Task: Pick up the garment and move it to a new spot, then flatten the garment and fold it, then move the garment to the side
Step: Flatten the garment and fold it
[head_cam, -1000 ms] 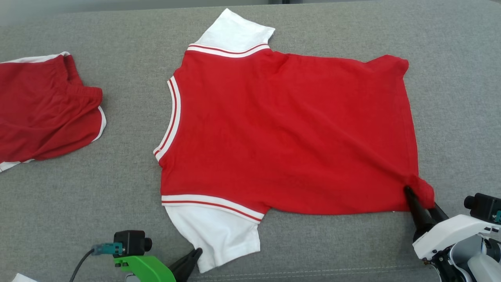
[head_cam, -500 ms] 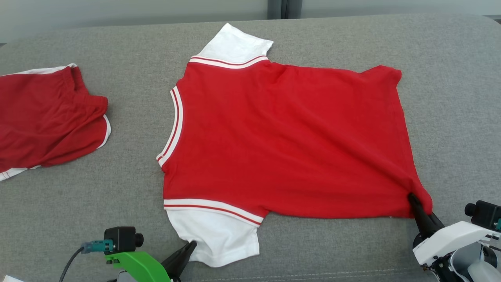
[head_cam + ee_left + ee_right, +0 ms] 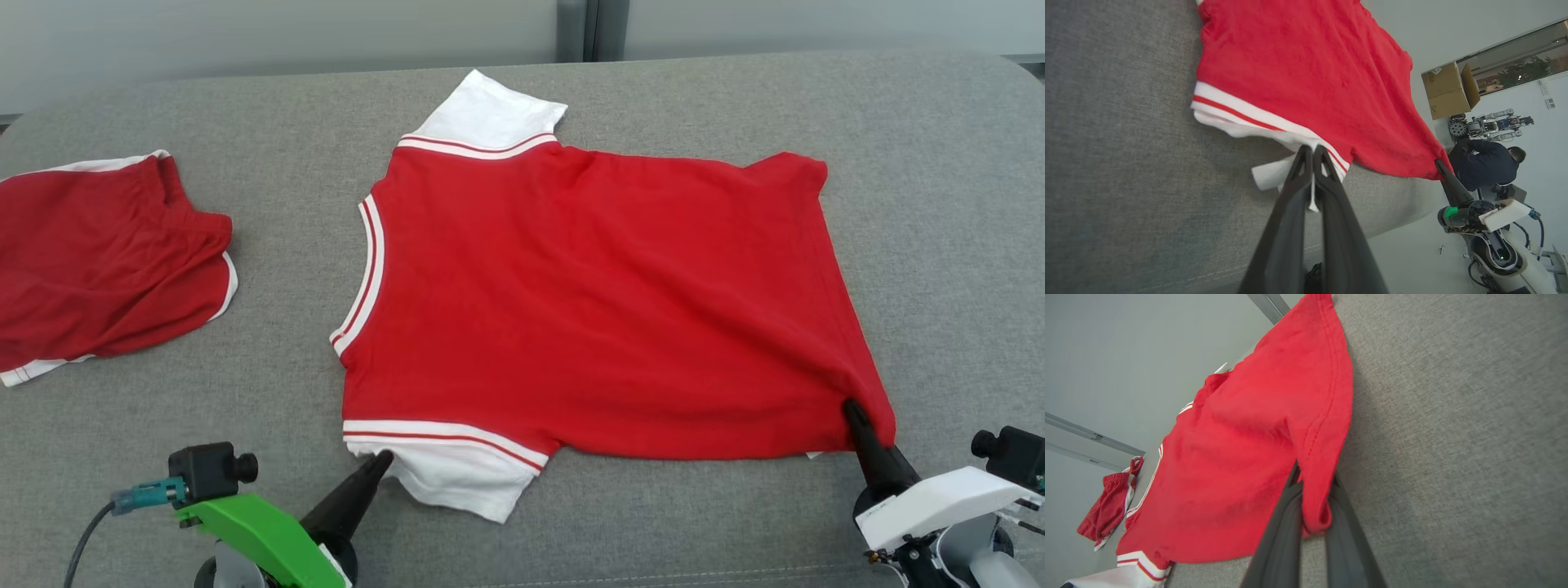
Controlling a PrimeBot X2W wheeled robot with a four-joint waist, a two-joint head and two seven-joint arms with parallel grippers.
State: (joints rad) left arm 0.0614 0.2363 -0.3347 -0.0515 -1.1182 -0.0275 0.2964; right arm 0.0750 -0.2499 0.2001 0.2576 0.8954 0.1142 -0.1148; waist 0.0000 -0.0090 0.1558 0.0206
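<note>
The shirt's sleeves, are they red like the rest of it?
No, the near sleeve and the far sleeve of the red shirt are white.

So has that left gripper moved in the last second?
Yes. The left gripper, shut on the white sleeve, has gone up the head view, closer to the shirt's striped band.

Even soft light, faint shadows, wide-angle warping

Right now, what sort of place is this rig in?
Likely a robotics lab or workshop, not a home: the left wrist view shows a cardboard box, robot parts and a person bent forward. The red shirt lies on a grey padded table.
</note>
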